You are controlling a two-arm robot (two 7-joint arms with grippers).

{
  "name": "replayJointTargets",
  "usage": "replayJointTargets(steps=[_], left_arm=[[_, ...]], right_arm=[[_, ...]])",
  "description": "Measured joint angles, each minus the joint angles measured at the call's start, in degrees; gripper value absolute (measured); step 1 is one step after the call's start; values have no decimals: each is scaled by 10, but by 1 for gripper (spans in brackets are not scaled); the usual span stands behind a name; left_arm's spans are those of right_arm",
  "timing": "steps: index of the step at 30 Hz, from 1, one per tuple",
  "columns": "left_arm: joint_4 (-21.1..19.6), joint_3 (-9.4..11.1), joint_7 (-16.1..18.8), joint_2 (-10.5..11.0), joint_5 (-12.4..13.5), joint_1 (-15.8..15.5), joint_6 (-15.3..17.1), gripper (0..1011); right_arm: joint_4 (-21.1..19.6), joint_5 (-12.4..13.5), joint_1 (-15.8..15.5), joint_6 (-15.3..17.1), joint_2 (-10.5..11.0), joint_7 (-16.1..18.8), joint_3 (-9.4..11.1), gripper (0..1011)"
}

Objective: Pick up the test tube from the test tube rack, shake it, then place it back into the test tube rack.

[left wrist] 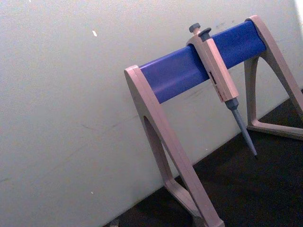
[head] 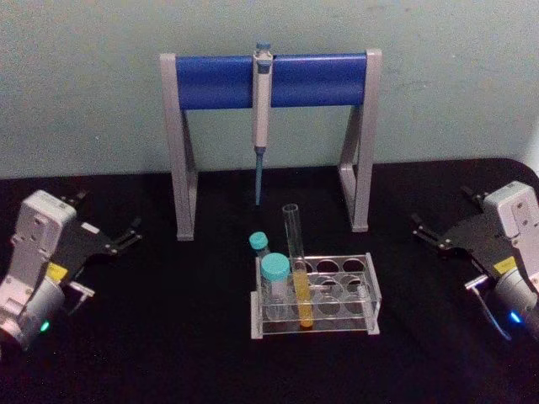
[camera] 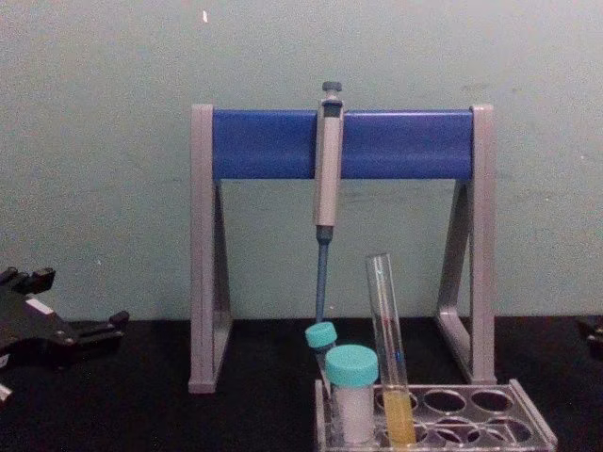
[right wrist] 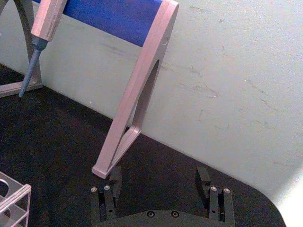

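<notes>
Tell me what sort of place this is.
Likely a lab bench, perhaps a mock-up: a pipette hangs on a grey-and-blue stand, and a clear test tube rack holds a test tube of yellow-orange liquid and teal-capped vials. The left claw and right claw rest at the sides.

The test tube (head: 294, 240) is glossy clear glass, the test tube rack (head: 337, 329) smooth plastic (also clear), the table (head: 168, 345) matt.

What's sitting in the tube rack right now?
The rack holds the leaning test tube, orange liquid at bottom, plus a teal-capped front vial and rear vial; the rear vial's body is mostly hidden.
</notes>
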Motion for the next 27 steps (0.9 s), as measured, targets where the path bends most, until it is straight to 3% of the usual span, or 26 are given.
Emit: replayJointTargets(steps=[27], left_arm=[[0, 0, 0, 0, 0, 0, 0, 1001]], right_arm=[[0, 0, 0, 0, 1, 0, 0, 1000]])
